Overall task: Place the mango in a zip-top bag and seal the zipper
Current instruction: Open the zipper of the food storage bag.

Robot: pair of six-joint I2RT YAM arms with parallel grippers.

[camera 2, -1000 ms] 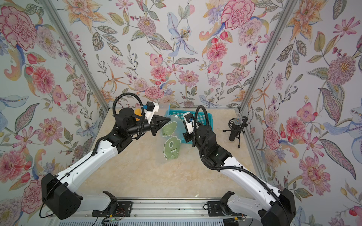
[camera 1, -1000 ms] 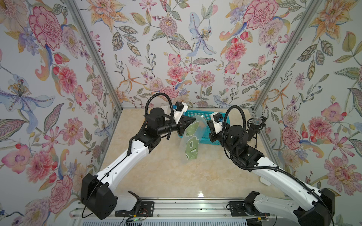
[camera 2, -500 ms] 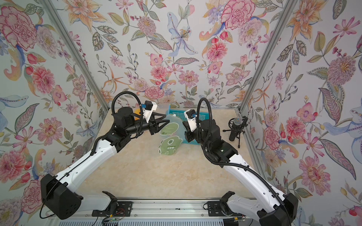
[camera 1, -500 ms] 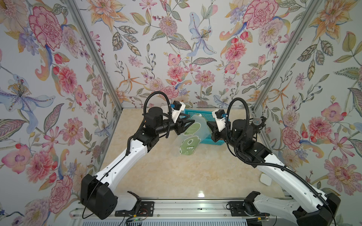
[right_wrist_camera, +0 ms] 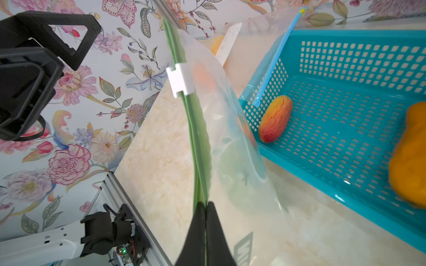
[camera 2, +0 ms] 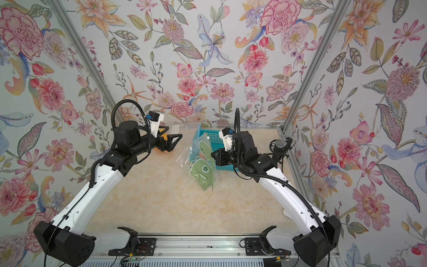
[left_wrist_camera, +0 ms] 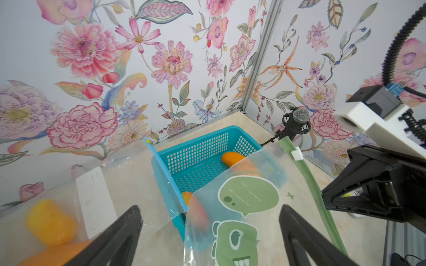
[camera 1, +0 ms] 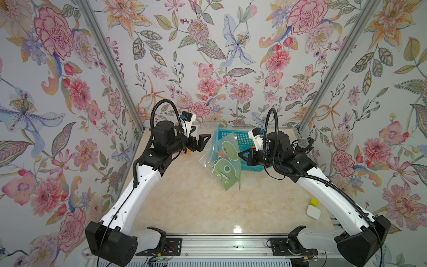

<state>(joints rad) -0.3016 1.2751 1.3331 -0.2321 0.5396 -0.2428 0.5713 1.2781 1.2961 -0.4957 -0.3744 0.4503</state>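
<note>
The right claw (right_wrist_camera: pixel 205 208) is clamped tight on the green zipper strip (right_wrist_camera: pixel 198 138) of the zip-top bag (camera 1: pixel 225 166), gripping it below the white slider (right_wrist_camera: pixel 180 80); the left claw (left_wrist_camera: pixel 208 214) stands wide apart, holds nothing, and sits near the bag's printed face, apart from it. The bag hangs edge-on from the right claw beside the blue basket (right_wrist_camera: pixel 334 191), its zipper edge running steeply upward with the slider near the top; a red-orange mango (right_wrist_camera: pixel 275 119) lies inside the basket, in the corner nearest the bag, its long axis parallel to the basket wall beside it; the bag looks empty.
</note>
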